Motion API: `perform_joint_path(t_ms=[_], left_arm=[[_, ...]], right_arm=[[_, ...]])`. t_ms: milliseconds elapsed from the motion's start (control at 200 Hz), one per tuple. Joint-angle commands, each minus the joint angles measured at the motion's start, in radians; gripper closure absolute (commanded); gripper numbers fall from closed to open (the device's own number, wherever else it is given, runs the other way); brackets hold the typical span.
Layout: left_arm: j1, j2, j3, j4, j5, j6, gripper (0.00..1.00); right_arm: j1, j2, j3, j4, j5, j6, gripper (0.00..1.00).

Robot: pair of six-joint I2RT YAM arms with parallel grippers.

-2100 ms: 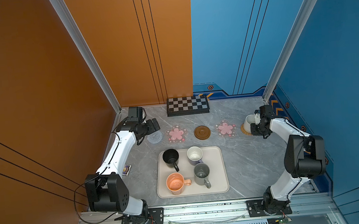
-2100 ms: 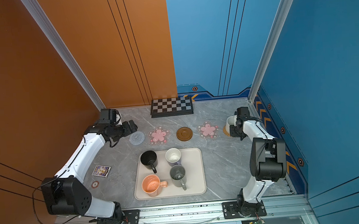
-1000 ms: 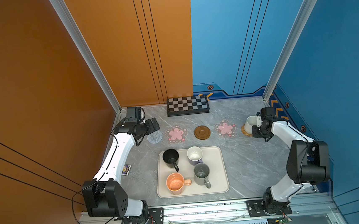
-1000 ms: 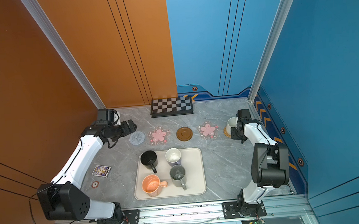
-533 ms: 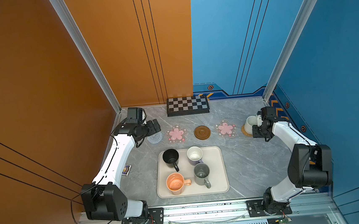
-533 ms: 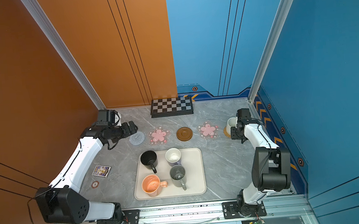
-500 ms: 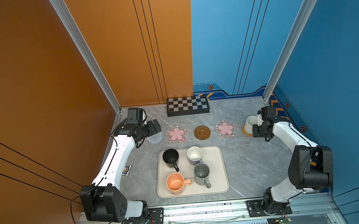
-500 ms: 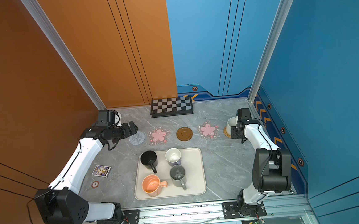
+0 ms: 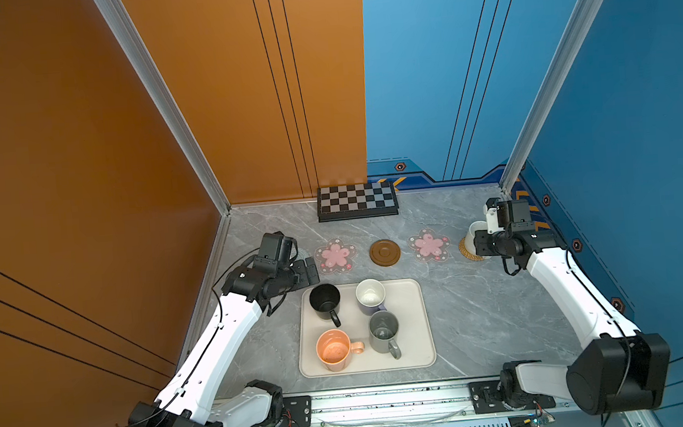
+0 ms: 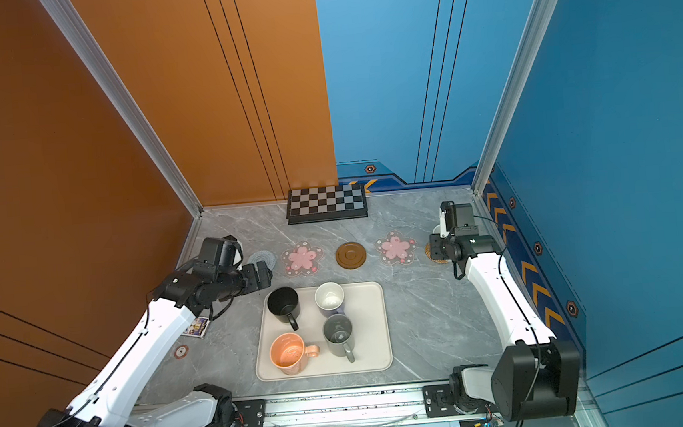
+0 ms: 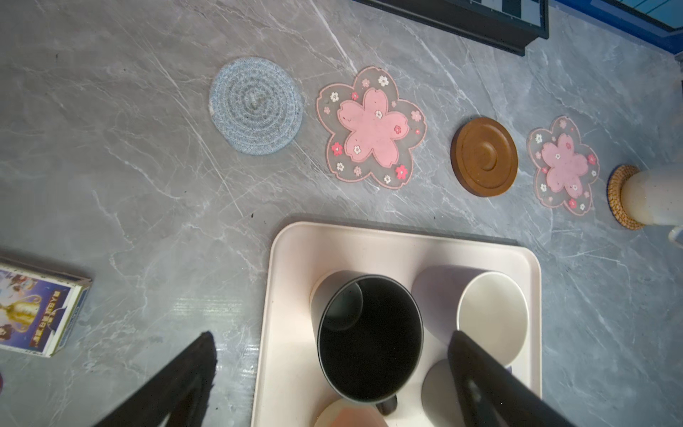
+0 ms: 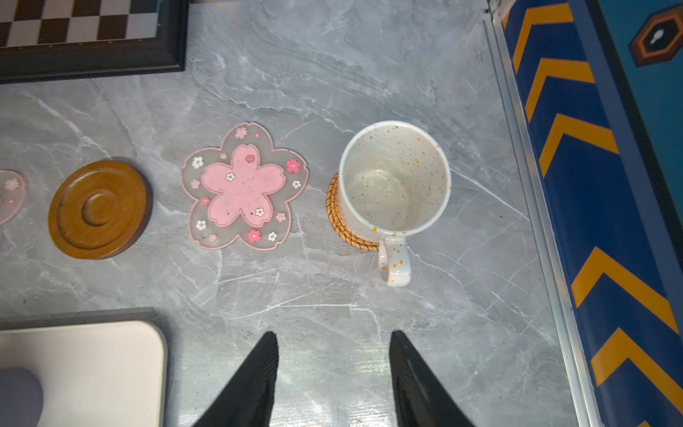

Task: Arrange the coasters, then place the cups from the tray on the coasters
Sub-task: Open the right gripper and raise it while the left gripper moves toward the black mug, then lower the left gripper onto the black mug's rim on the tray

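Grey tabletop [image 12: 332,295]: only right wrist view shows the mug [image 12: 393,181] speckled inside.

no word or number can be read with certainty. a small card box [image 11: 37,310] lying on the table [image 11: 148,185] carries a line of pale lettering on its purple face, too blurred to make out. the blue side wall [image 12: 591,207] bears orange chevron marks [image 12: 635,288] and an orange-edged hexagon emblem [image 12: 657,37] with a pale keyhole shape, without letters.
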Motion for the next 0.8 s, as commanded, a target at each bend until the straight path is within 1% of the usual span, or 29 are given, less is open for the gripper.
perform_joint_path(t_ms=[0,110,155,180,235,310,375,576,686,796], left_arm=[[-0.062,-0.064,-0.022,-0.058,-0.079,-0.063,0.02],[-0.143,-0.097,-0.047,-0.090,-0.109,-0.125,0.02],[-0.178,-0.104,-0.052,-0.093,-0.116,-0.160,0.02],[-0.199,-0.106,-0.089,-0.092,-0.121,-0.180,0.02],[-0.248,-0.105,-0.110,-0.093,-0.141,-0.224,0.02],[-0.310,-0.100,-0.132,-0.092,-0.167,-0.273,0.00],[-0.352,-0.094,-0.138,-0.092,-0.176,-0.301,0.02],[-0.432,-0.072,-0.151,-0.092,-0.197,-0.388,0.03],[-0.443,-0.045,-0.173,-0.087,-0.210,-0.436,0.04],[-0.460,-0.012,-0.184,-0.063,-0.220,-0.457,0.03]], right_arm=[[0.064,-0.066,-0.029,-0.052,0.057,0.020,0.48],[0.115,-0.117,-0.038,-0.050,0.090,0.030,0.46],[0.123,-0.131,-0.042,-0.048,0.088,0.043,0.45],[0.127,-0.138,-0.043,-0.045,0.085,0.050,0.46],[0.135,-0.156,-0.052,-0.037,0.080,0.064,0.45],[0.147,-0.174,-0.068,-0.023,0.074,0.080,0.44],[0.154,-0.186,-0.073,-0.019,0.069,0.082,0.44],[0.158,-0.225,-0.096,-0.023,0.072,0.085,0.43],[0.159,-0.242,-0.116,-0.025,0.063,0.085,0.42],[0.159,-0.254,-0.129,-0.025,0.061,0.085,0.39]])
